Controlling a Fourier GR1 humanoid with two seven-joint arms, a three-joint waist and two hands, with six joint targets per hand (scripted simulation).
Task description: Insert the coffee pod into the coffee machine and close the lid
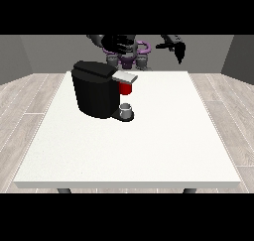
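Note:
A black coffee machine [95, 92] stands on the white table [149, 146] at the left of centre. Its grey lid [125, 77] lies flat over the brew head, with a red part [126, 88] showing just beneath it. A small grey cup [126, 111] sits on the machine's base. The hand at the view's left [117, 43] hovers above and behind the machine, fingers spread, touching nothing. The hand at the view's right [174, 46] is raised behind the table's far edge with fingers hanging relaxed. Neither hand holds a coffee pod.
The robot's torso [130, 56] stands behind the table's far edge. Wooden floor surrounds the table, with grey walls behind.

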